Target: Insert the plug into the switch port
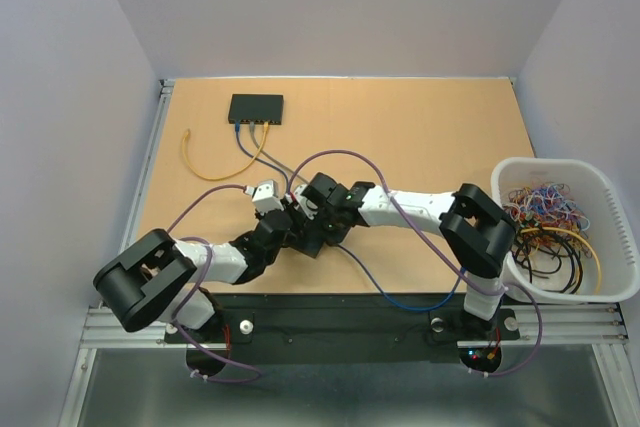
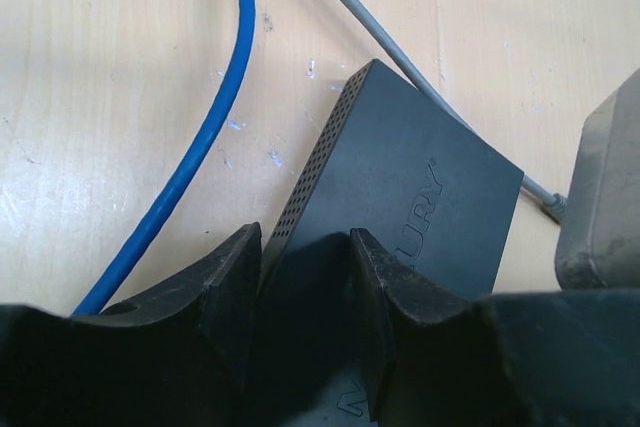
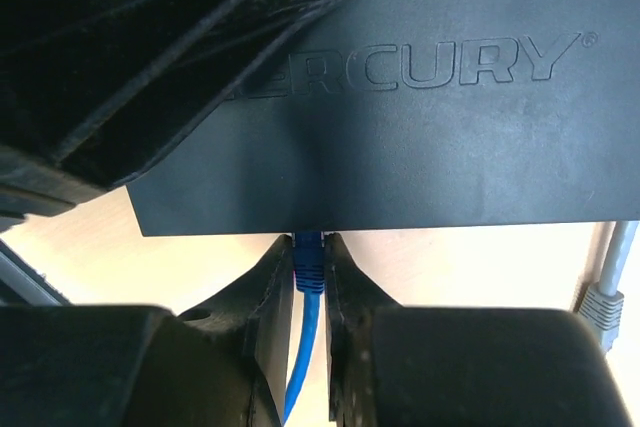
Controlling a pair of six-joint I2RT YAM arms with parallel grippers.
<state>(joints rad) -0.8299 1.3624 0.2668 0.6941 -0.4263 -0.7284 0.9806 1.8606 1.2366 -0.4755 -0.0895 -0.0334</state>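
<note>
Mid-table, both arms converge on one spot.

We note the left gripper [image 2: 303, 243] straddling the switch's vented edge, fingers narrow, one beside it and the other over the top. We judge this a bracing hold, so the box does not slide when the plug pushes in.

The right gripper [image 3: 309, 247] pinches the plug [image 3: 309, 265] between nearly closed fingers, gripping just behind its head, blue cable [image 3: 298, 367] trailing out below. Holding it that close to the tip likely keeps the plug stiff and aimed.

The plug's tip meets the switch's near edge in the right wrist view. The port face is hidden under that edge, so we cannot tell whether the plug is seated or only at the mouth.

- Switch: flat rectangular box, matte black plastic, raised MERCURY lettering on top, a band of fine vent holes down one side wall.
- Plug: translucent blue, small and blocky. Its cable is smooth, round and glossy.
- Fingers: black, wedge-shaped, faintly layered surface.
- Table [image 1: 420, 127]: pale wood-look board, lightly scuffed with white flecks.

A grey cable [image 2: 400, 57] runs behind the switch, and the grey block [image 2: 600, 197] just beside it is part of the right gripper. A far switch [image 1: 256, 108] lies near the back edge with leads already in. A white basket [image 1: 560, 165] of spare cables stands on the right.
</note>
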